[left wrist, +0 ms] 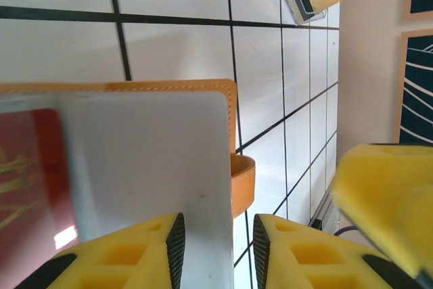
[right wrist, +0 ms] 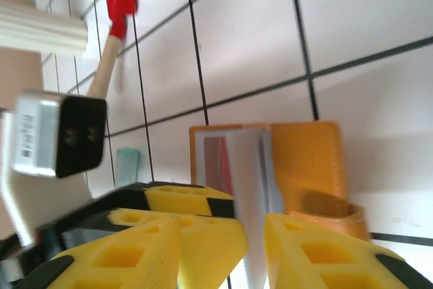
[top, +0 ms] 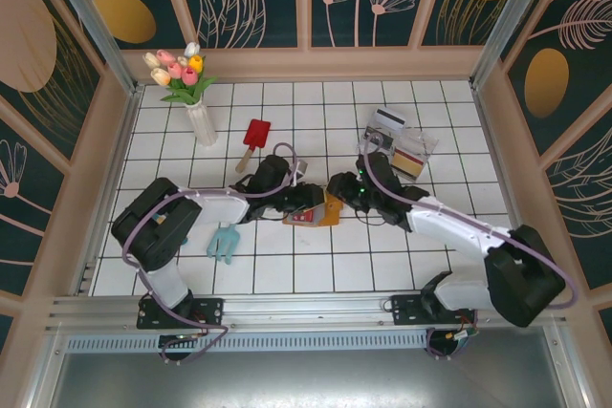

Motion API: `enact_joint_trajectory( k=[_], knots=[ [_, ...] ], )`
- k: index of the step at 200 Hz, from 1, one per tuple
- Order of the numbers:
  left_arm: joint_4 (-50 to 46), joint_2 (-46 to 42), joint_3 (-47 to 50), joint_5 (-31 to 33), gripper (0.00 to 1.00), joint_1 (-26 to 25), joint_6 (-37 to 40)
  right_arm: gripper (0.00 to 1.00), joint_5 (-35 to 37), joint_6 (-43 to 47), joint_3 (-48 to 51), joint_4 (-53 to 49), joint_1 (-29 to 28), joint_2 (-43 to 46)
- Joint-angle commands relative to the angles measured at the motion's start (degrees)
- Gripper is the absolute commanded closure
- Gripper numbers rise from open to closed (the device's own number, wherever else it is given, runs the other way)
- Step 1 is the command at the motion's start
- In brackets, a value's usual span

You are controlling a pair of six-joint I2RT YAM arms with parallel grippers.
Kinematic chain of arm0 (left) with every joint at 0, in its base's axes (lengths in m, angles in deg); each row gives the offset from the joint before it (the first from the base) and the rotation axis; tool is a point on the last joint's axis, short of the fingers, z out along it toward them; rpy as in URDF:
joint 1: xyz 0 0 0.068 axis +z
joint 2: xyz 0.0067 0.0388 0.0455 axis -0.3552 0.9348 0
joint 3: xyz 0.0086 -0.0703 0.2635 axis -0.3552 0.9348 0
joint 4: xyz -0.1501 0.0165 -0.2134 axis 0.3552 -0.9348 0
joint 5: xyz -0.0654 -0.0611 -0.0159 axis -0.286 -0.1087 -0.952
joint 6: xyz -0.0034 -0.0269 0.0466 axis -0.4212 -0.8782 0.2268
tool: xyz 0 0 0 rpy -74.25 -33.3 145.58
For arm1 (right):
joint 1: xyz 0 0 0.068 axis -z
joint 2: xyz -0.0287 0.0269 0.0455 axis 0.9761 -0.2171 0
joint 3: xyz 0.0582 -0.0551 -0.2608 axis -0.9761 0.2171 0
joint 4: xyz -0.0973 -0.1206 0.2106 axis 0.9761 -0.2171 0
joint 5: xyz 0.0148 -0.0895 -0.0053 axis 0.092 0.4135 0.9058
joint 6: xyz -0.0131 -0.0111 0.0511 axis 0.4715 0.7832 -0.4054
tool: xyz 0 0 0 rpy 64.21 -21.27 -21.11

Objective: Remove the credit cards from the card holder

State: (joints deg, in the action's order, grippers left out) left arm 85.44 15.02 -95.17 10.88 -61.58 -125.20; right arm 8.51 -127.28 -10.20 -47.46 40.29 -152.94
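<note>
The left gripper (left wrist: 218, 233) has its yellow fingers (left wrist: 139, 252) partly spread. The long edge of the holder's grey plastic sleeve runs into the gap, and bare tile shows between that edge and the other finger, so nothing is pinched. One finger lies over the sleeve's face.

The right gripper (right wrist: 252, 227) meets it from the opposite side. Its fingers (right wrist: 318, 255) stand partly spread, with the same grey sleeve rising edge-on between them. Whether they press it cannot be told.

The card holder (top: 328, 212) lies on the tiled table (top: 430, 255) near its middle, a little nearer the near edge than the far one, between the two gripper tips. Its long axis runs roughly parallel to the near edge, slightly slanted. In the right wrist view its orange strap loops up at one end.

The credit cards (right wrist: 237, 160) sit against its inner face, a red-printed one in the grey sleeve. In the top view the red one shows at the holder's left end.
</note>
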Motion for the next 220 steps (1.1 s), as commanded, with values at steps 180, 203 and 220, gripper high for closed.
enact_joint_trajectory(
  k=[180,203,220],
  knots=[
    [-14.3,-8.2,-3.9,11.3,0.56,1.4,5.7,0.59,-1.0,0.8,-2.8,-6.1,1.0,4.1],
    [-16.0,-11.6,-1.4,13.8,0.60,4.0,5.4,0.63,0.0,0.1,-5.4,-5.7,-2.1,0.9],
    [-16.3,-13.4,0.3,14.4,0.63,5.4,4.6,0.65,-0.1,-1.0,-7.0,-5.2,-3.5,-2.5]
  ],
)
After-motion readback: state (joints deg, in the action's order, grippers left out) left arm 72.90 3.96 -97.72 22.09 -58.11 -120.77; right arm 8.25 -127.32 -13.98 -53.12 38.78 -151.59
